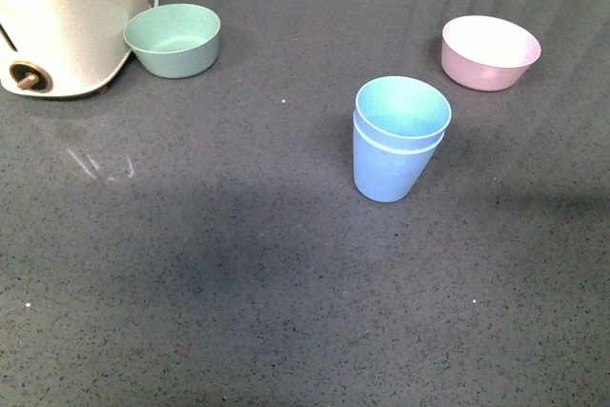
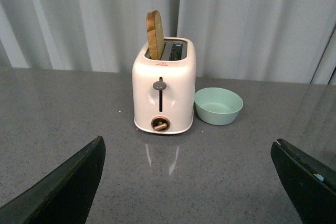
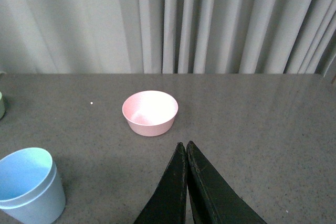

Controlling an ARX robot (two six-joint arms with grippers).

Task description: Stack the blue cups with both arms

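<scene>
Wrist views: left jaws wide, right closed.

The two blue cups [image 1: 398,140], one nested in the other, look like matt plastic, smooth and without shine. Behind them the pink bowl [image 1: 490,51] has the same dull finish, as does the green bowl [image 1: 173,39] beside the toaster [image 2: 164,91]. The toaster's cream shell is smooth and softly glossy. The grey table [image 1: 238,283] is speckled like polished stone and faintly reflective. Both grippers' fingers [image 3: 181,192] are matt black.
</scene>
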